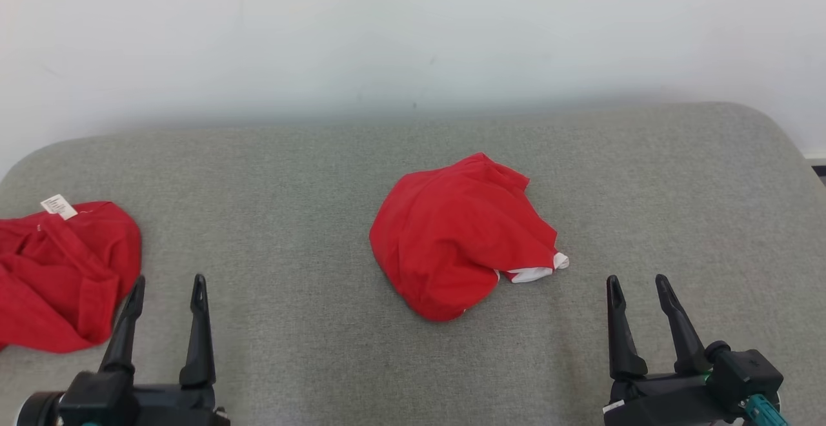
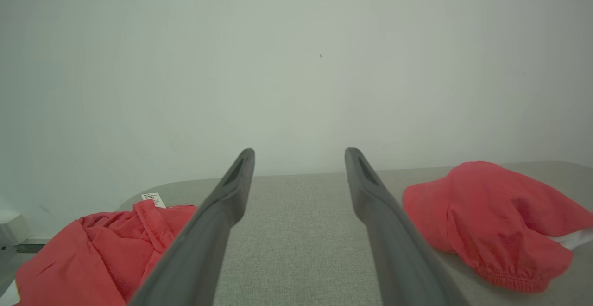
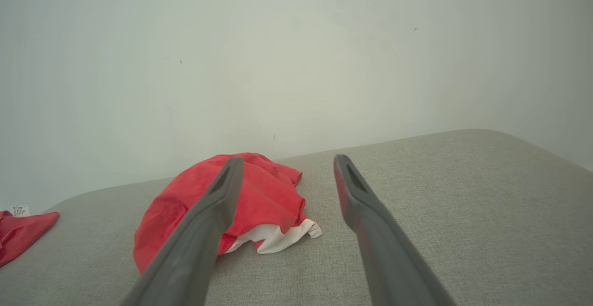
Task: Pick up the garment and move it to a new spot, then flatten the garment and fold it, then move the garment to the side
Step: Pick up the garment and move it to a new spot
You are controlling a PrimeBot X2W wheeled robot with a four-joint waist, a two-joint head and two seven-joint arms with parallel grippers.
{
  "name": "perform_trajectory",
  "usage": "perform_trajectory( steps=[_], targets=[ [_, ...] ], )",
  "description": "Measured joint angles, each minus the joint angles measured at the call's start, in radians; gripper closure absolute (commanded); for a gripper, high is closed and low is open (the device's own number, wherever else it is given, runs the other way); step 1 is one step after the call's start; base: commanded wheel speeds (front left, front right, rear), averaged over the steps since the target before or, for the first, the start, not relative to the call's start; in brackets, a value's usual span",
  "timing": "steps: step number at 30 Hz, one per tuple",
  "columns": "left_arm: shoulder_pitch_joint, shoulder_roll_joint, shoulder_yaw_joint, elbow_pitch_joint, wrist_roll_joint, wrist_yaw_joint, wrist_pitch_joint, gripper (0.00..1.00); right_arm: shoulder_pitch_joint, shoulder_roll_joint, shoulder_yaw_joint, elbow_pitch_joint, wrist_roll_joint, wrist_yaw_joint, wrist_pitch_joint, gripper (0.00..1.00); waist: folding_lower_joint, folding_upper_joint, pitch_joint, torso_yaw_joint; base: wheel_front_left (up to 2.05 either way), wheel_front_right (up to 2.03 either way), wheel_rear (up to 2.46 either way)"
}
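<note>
Red garment (image 1: 458,235) bunched in the middle of the grey cushion (image 1: 290,174); left gripper (image 1: 169,281) and right gripper (image 1: 638,280) spread wide, empty; might grab the other red cloth (image 1: 61,277) by mistake, so alike and close.

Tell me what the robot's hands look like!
The left gripper and right gripper match: black blocky bodies, each with two long, dark, pointy fingers slotted near the tip. The right one has a teal plug and a tiny white label.
</note>
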Motion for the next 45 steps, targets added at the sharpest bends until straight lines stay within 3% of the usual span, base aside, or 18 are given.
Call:
perform_trajectory(
  steps=[13, 27, 45],
  targets=[
    [0.133, -0.074, 0.128, -0.045, 0.041, -0.035, 0.000, 0.00, 0.018, 0.000, -0.005, 0.023, -0.017, 0.000, 0.000, 0.00, 0.0001, 0.0000, -0.016, 0.008, 0.00, 0.00, 0.00],
    [0.152, -0.117, 0.136, -0.013, 0.083, -0.054, 0.000, 0.00, 0.031, 0.000, -0.005, 0.042, -0.030, 0.000, 0.000, 0.00, 0.0001, 0.0000, -0.020, -0.003, 0.00, 0.00, 0.00],
    [0.132, -0.130, 0.149, 0.020, 0.097, -0.079, 0.000, 0.00, 0.031, 0.000, -0.007, 0.048, -0.029, 0.000, 0.000, 0.00, 0.0001, 0.0000, -0.016, 0.001, 0.00, 0.00, 0.00]
  ],
)
